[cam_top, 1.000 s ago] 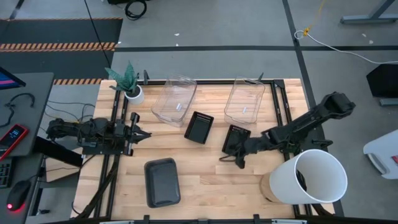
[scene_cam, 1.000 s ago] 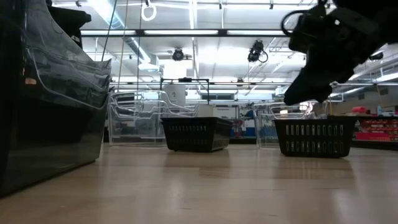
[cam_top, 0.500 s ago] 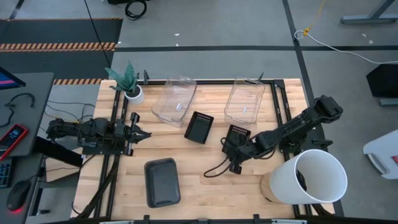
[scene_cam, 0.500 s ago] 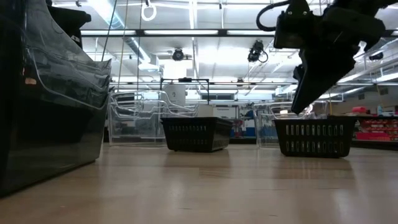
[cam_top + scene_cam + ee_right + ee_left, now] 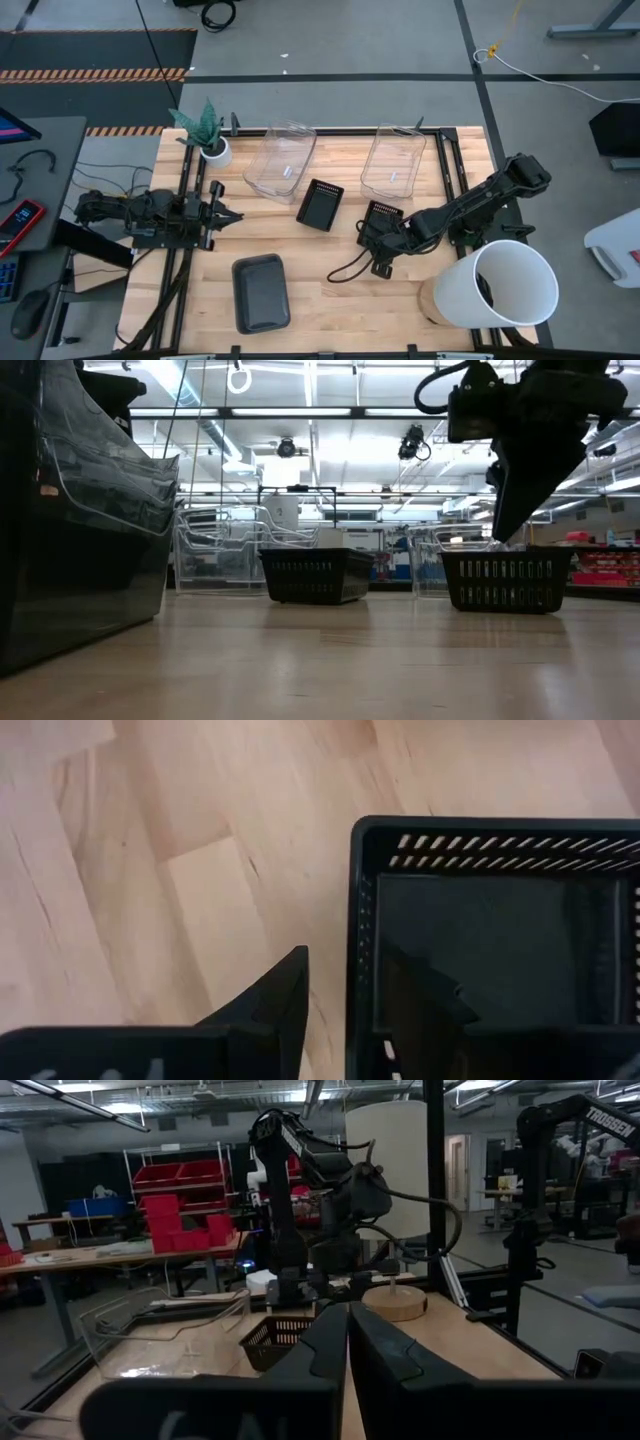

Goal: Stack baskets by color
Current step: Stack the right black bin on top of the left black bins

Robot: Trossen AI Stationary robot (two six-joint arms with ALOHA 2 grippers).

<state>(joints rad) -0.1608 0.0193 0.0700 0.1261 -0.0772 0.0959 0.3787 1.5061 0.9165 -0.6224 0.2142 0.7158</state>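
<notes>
1. Right of centre in the high view, the right gripper (image 5: 372, 243) hangs over the lower-left end of a small black slotted plastic basket (image 5: 384, 217) on the pale wooden table (image 5: 330, 300).
2. In the right wrist view its two dark fingers (image 5: 272, 1000) stand apart, one outside the basket's slotted wall (image 5: 365, 920) and the other over the inside; the claw is open astride that rim and has hold of nothing.
3. In the low view the right gripper (image 5: 515, 510) hangs at the upper right, just above the same basket (image 5: 505, 580), with a gap between them.
4. A second small black slotted basket (image 5: 320, 205) lies at the middle of the high view, near the first but apart from it.
5. Two large clear rectangular plastic baskets sit along the top of the table, one upper centre-left (image 5: 280, 160) and one upper centre-right (image 5: 393, 160).
6. A smoky dark-grey rounded plastic basket (image 5: 261, 292) lies alone at the lower centre-left, well apart from the rest.
7. The left gripper (image 5: 228, 215) waits at the left edge of the table, its fingers (image 5: 320, 1350) pressed together and holding nothing.
8. A small white plant pot with a green plant (image 5: 212, 145) stands at the upper-left corner of the table.
9. A table lamp with a big white cylindrical shade (image 5: 505, 285) stands at the lower right, beside the right arm.
</notes>
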